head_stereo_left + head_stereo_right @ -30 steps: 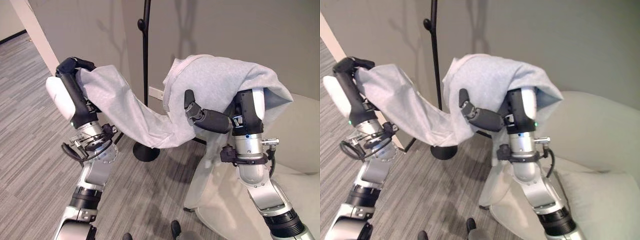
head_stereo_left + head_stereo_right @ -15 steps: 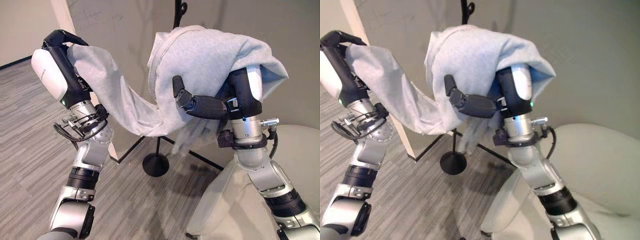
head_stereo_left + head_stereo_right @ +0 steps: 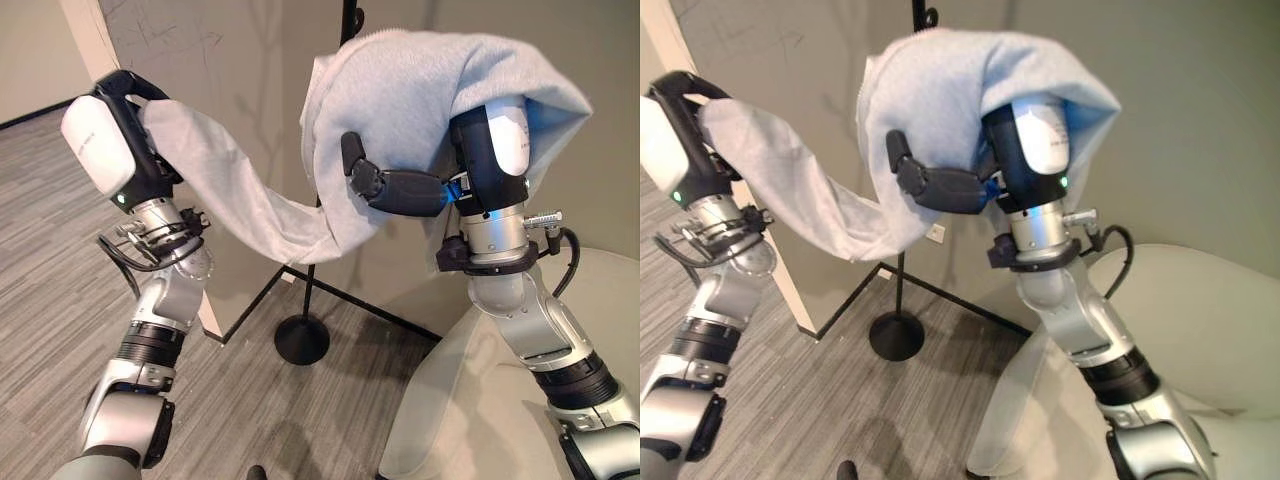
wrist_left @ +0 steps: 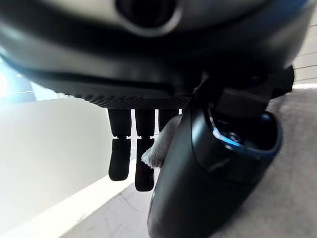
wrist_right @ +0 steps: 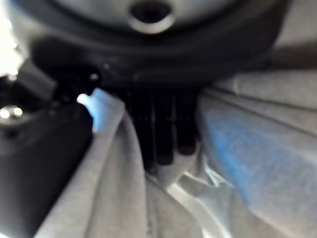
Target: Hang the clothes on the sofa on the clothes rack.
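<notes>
Higher now: grey garment [image 3: 420, 90] against rack pole [image 3: 349, 18].

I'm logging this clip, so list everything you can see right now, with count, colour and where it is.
garment: one, light grey, draped over the raised right hand, one end stretching across to the left hand
clothes rack: one, black pole on a round base, standing on the floor behind the garment
sofa: one, pale cream, at lower right
floor: grey striped carpet, at left
wall: grey, behind the rack
left hand: one, dark, raised at left, curled on the garment's end
right hand: one, dark, raised under the garment, fingers hidden by cloth
</notes>
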{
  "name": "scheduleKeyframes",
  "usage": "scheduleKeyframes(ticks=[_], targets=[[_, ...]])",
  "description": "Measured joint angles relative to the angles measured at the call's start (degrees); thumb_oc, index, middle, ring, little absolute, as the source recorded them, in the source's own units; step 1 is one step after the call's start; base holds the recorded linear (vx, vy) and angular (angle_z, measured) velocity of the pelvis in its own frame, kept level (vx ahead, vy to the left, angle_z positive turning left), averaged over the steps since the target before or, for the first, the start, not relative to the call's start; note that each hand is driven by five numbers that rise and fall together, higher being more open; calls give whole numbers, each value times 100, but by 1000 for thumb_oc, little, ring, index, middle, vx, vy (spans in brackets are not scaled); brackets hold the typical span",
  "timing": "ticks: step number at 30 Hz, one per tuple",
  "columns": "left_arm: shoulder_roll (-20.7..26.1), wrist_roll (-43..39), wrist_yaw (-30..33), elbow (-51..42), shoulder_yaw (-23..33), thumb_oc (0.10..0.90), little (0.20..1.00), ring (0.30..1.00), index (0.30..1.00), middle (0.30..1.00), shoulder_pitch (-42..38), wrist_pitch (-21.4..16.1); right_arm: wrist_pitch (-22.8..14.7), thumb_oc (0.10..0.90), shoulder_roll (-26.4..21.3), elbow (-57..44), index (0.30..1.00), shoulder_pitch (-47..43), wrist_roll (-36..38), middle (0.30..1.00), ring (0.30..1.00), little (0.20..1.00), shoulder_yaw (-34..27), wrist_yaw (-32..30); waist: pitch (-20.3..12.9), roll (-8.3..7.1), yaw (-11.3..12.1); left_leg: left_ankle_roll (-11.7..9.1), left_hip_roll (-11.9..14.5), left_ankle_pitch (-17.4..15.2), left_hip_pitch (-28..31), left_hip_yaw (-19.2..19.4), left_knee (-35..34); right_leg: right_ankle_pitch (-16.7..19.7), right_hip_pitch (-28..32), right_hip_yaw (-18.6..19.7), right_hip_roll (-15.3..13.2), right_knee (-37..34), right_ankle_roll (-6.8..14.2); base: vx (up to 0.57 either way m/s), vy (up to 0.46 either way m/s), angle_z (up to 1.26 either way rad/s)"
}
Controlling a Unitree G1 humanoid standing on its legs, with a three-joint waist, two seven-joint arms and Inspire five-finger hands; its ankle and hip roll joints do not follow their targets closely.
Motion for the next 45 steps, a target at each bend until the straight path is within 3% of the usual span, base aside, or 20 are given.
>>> scheduleKeyframes(ticks=[6,7,10,11,13,14,15,16,18,20,22,24,25,26,27,28,31,35,40,45], targets=[[401,-161,12,365,44,400,300,300,300,300,-733,105,374,400,-72,263,300,-331,-438,300,300,300,2,-87,48,72,1,247,-186,-183,49,91,-1,70,-31,19,-241,60,333,117,194,-6],[445,-202,17,380,52,400,300,300,300,300,-780,125,464,400,-74,275,300,-405,-458,300,300,300,-8,-132,94,146,1,293,-192,-216,96,130,-1,66,-78,28,-241,158,339,106,178,-34],[480,-236,6,572,40,400,300,300,300,300,-968,142,673,400,-273,273,300,-479,-640,300,300,300,-220,-341,315,513,-42,415,-155,-368,388,439,1,-429,-772,229,-144,1764,843,68,94,-58],[504,-233,2,579,35,400,300,300,300,300,-969,141,768,400,-522,275,300,-548,-666,300,300,300,-243,-371,314,513,-84,469,-234,-462,502,605,1,-538,-936,169,-208,2087,806,137,83,-103],[961,-238,-133,1420,-132,400,300,300,300,300,-1386,144,786,400,-997,275,300,-981,-687,300,300,300,-232,-422,328,528,-233,487,-198,-583,601,996,-4,-711,-1761,-756,-576,2717,666,200,-4,-106],[1060,-237,-197,1760,-164,400,300,300,300,300,-1548,160,770,400,-1126,293,300,-1244,-695,300,300,300,-222,-483,328,530,-366,464,-155,-734,662,1014,-18,-569,-1998,-776,-497,2355,486,381,-93,-49],[1171,-291,-249,1986,-212,400,300,300,300,300,-1750,154,666,400,-1565,296,300,-1411,-695,300,300,300,-167,-619,326,517,-420,406,7,-768,662,988,-5,-201,-2367,-523,-44,1644,207,298,-87,-13],[1311,-364,-268,2073,-322,400,300,300,300,300,-1803,128,633,400,-1737,337,300,-1478,-672,300,300,300,-73,-656,323,485,-455,415,60,-753,644,880,-12,-58,-2437,-415,124,1330,295,216,-95,41],[1665,-462,-577,2543,-914,400,300,300,300,300,-1987,27,489,400,-2173,520,300,-1621,-588,300,300,300,221,-513,168,175,-755,72,17,-800,751,470,-39,574,-2296,-427,108,854,255,174,-92,92],[1694,-566,-756,2904,-1078,400,300,300,300,300,-2092,-59,452,400,-2162,804,300,-1637,-239,300,300,300,420,-373,34,385,-612,-293,449,-991,999,354,-35,776,-1997,-747,440,676,161,262,-141,51],[1983,-908,-914,3446,-1206,400,300,300,300,300,-2461,-115,349,400,-2600,961,300,-1659,7,300,300,300,891,-66,-90,586,-571,-648,951,-922,1142,282,4,933,-1704,-1014,903,539,-416,392,-284,41],[1861,-1200,-1003,2553,-695,400,300,300,300,300,-2114,-60,319,400,-2776,799,300,-1338,27,300,300,300,707,-12,-105,553,-537,-785,1046,-889,1078,155,211,890,-1583,-1129,970,502,-516,202,-219,31],[1676,-1245,-1018,1958,-459,452,378,378,378,378,-1837,-65,310,400,-2764,693,300,-1134,25,300,300,300,488,20,-105,529,-449,-849,1082,-849,1078,110,284,855,-1517,-1152,994,497,-592,117,-166,24],[1311,-1290,-1132,940,-82,676,714,714,714,714,-1388,-118,286,400,-2746,486,300,-782,20,300,300,300,66,36,-106,528,-329,-874,1111,-834,1075,13,343,843,-1451,-1242,997,480,-702,80,-101,23],[973,-1298,-1149,135,82,676,714,714,714,714,-946,-284,277,400,-2647,351,300,-567,18,300,300,300,-240,36,-106,527,-279,-886,1127,-826,1081,-37,372,811,-1393,-1268,1014,473,-795,127,-137,25],[676,-1293,-1176,-497,101,800,900,900,900,900,-553,-500,278,400,-2461,251,300,-424,17,300,300,300,-507,28,-105,526,-246,-892,1146,-824,1114,-27,391,784,-1340,-1277,1024,472,-833,102,-103,16],[-82,-1428,-1768,-1752,120,800,900,900,900,900,339,-724,281,400,-2101,-119,300,54,-1,300,300,300,-1319,44,-100,516,-219,-967,1178,-772,1147,-19,351,755,-1263,-1283,1035,424,-834,76,-77,6],[-621,-2676,-2509,-2796,-21,800,900,900,900,900,1962,-1101,402,400,-1805,-162,300,153,48,300,300,300,-1576,-100,-99,498,-291,-971,1125,-771,1228,-29,324,753,-1178,-1240,966,403,-831,41,-14,-8],[-528,-3832,-3206,-2914,24,800,900,900,900,900,3028,-1061,509,400,-1382,-287,300,341,61,300,300,300,-1609,-189,-113,430,-231,-970,1050,-771,1325,-88,116,729,-1125,-1254,897,278,-784,3,24,11],[-544,-3306,-3307,-2907,412,800,900,900,900,900,3468,-994,335,400,-1281,-478,300,1143,-8,300,300,300,-1957,-153,-108,439,8,-969,1050,-770,1190,-236,50,812,-1138,-1352,912,73,-639,-3,39,17]])
